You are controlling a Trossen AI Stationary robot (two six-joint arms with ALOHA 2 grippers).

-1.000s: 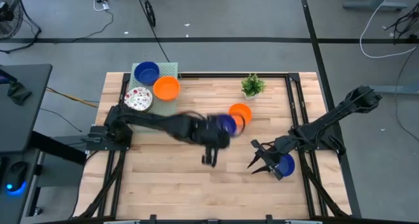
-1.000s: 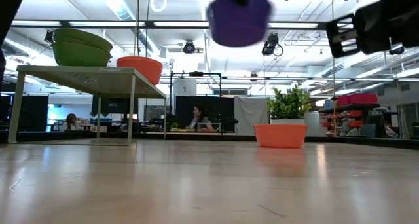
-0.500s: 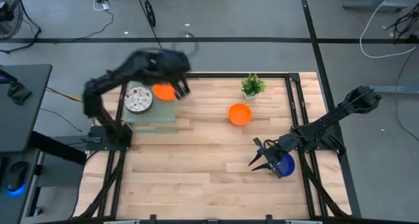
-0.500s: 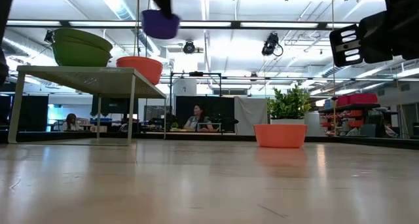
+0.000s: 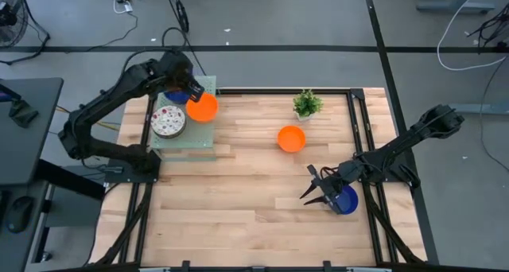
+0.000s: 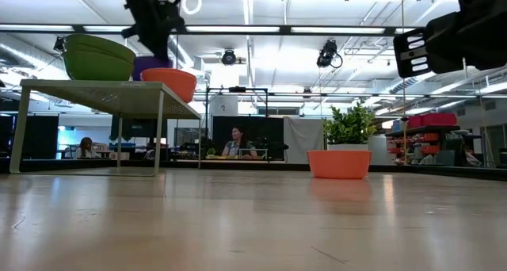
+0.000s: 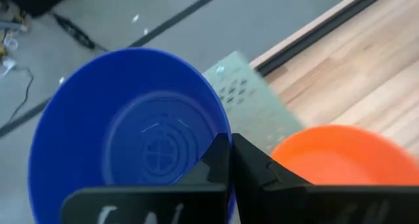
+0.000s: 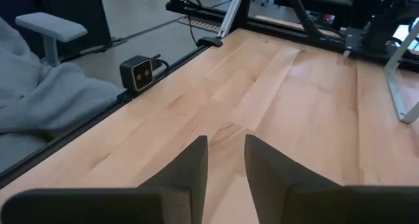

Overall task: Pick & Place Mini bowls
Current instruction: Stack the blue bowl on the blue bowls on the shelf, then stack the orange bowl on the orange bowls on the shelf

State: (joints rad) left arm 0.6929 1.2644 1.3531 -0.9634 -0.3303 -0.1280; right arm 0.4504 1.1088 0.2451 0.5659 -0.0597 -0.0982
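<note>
Blue bowl (image 7: 131,139) pinched by its rim in the left gripper (image 7: 229,160), fingers clamped together on the bowl's wall, held over the far left corner of the small raised green shelf (image 5: 208,84) at the table's far left. Seen from above partly hidden under the left gripper (image 5: 176,87), with only a sliver of blue showing. Just beside it on the shelf, an orange bowl (image 5: 202,107), and near that, toward the front of the shelf, a white bowl with red speckles (image 5: 168,121). From table height, the shelf (image 6: 95,85) standing on thin legs, carrying the orange bowl (image 6: 170,81) and a stack of green-looking bowls (image 6: 98,57), with the blue bowl (image 6: 150,63) a dark purple shape between them under the left arm. Out on the bare wooden table (image 5: 238,200), a second orange bowl (image 5: 291,137) standing alone near the middle, a small green potted plant (image 5: 306,104) close behind it toward the far edge. Toward the right front, a second blue bowl (image 5: 345,200) sitting on the table with the right gripper (image 5: 318,191) just beside it, fingers set apart with a gap between them and closed on nothing. In the room beyond the table, a seated person (image 6: 238,141) far off.
</note>
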